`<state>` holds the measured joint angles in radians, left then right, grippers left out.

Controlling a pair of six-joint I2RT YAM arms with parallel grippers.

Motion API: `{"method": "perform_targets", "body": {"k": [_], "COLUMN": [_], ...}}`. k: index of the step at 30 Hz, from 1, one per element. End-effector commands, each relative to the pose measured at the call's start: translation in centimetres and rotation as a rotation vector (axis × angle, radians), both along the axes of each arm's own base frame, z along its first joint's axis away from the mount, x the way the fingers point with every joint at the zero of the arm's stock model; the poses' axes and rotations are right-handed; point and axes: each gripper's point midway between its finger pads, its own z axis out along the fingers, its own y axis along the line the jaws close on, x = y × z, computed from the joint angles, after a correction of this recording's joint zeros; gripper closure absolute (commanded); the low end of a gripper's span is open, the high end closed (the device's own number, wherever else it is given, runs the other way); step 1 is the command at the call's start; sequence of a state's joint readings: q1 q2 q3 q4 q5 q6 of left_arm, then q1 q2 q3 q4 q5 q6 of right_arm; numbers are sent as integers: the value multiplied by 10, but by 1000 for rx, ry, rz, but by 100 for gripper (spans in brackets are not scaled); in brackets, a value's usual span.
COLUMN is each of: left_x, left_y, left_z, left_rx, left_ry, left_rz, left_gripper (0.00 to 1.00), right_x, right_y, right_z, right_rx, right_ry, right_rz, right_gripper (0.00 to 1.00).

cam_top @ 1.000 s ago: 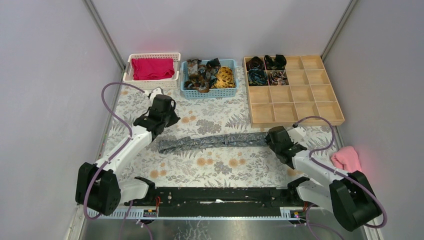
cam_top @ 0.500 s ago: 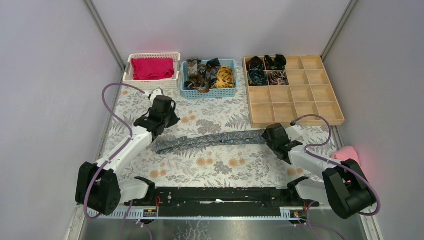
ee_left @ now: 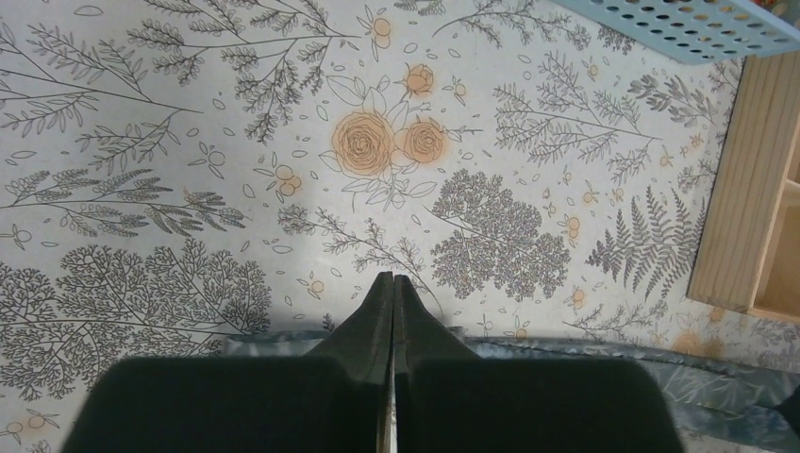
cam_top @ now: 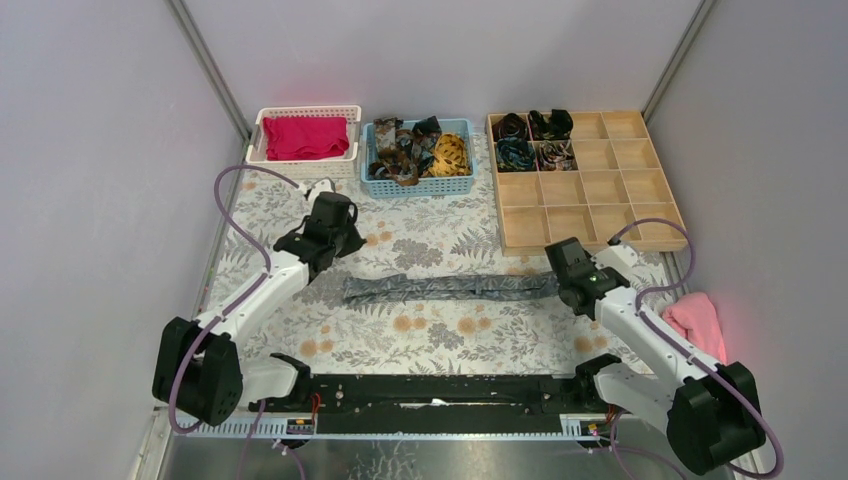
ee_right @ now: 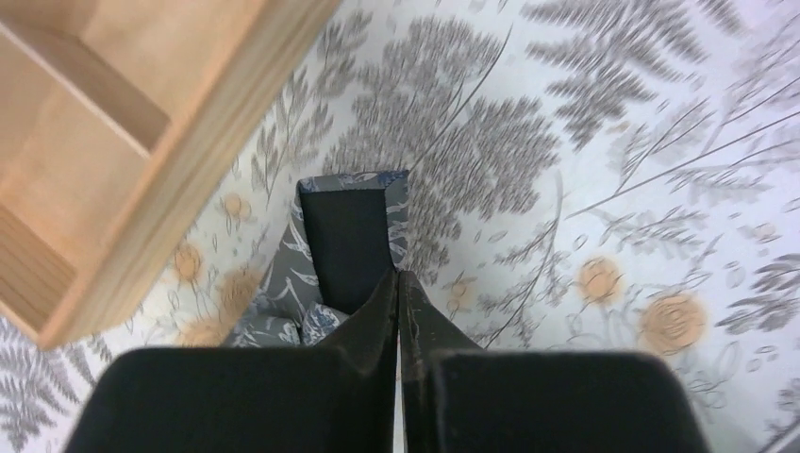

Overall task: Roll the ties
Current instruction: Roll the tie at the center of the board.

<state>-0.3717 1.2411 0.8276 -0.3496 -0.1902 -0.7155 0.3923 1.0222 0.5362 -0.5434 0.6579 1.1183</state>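
One grey patterned tie (cam_top: 450, 286) lies flat across the table's middle, running left to right. My right gripper (cam_top: 560, 283) sits at its right end, shut on the tie. In the right wrist view the tie's end (ee_right: 349, 245) shows its dark lining just past my right gripper (ee_right: 397, 276). My left gripper (cam_top: 342, 243) hovers shut and empty just beyond the tie's left end. The left wrist view shows the tie (ee_left: 679, 373) as a grey strip beneath my left gripper (ee_left: 393, 278). More loose ties (cam_top: 415, 150) fill a blue basket. Rolled ties (cam_top: 530, 140) sit in a wooden tray.
The blue basket (cam_top: 418, 186) stands at the back centre. The wooden compartment tray (cam_top: 590, 225) is at the back right, close to my right gripper. A white basket (cam_top: 258, 140) holds a magenta cloth. A pink cloth (cam_top: 693, 318) lies at the right edge.
My right gripper went from open to shut at the tie's right end and moved right, dragging the tie right and straightening it. The left arm shifted slightly.
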Motion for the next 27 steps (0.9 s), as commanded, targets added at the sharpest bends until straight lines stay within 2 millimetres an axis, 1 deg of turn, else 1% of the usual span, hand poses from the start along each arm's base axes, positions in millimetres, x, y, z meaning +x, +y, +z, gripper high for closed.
{"method": "perform_targets", "body": {"k": [1,3,5,8,11,13,15,18,20,21,22,24,26,27], "left_x": [6,7,7,6,4,3,2,-1,-1,0,0,1,1,1], "left_y": [-11,-13,-16,-18,-20,-21,-21,-19,-17,-17,-17,-18,-19,-20], "left_z": [3,4,4,4,2,0,-2,-4,-6,-7,-9,-11,-19,-22], "left_rx": [-12,-17,-22,-23,-25,-22,-17,-9,-3,1,6,9,13,14], "left_ry": [-33,-34,-36,-38,-37,-32,-29,-25,-25,-22,-16,-5,16,23], "left_rz": [-38,-44,-49,-54,-59,-63,-65,-66,-61,-60,-62,-68,-73,-78], "left_gripper": [100,100,100,100,100,100,100,100,100,100,100,100,100,100], "right_x": [-11,-10,-3,-4,0,0,-2,-5,-2,-1,2,7,13,18], "right_y": [-48,-54,-55,-60,-73,-86,-98,-113,-112,-107,-104,-101,-98,-95], "right_z": [33,33,30,34,43,49,51,49,43,35,31,25,24,24], "right_rx": [-216,-233,-235,-258,-302,-329,-338,-343,-317,-294,-278,-264,-258,-247], "right_ry": [49,88,117,165,160,156,169,185,185,196,198,214,230,226], "right_rz": [-78,-75,-60,-87,-129,-171,-204,-234,-219,-189,-177,-151,-125,-108], "right_gripper": [100,100,100,100,100,100,100,100,100,100,95,75,66,65]}}
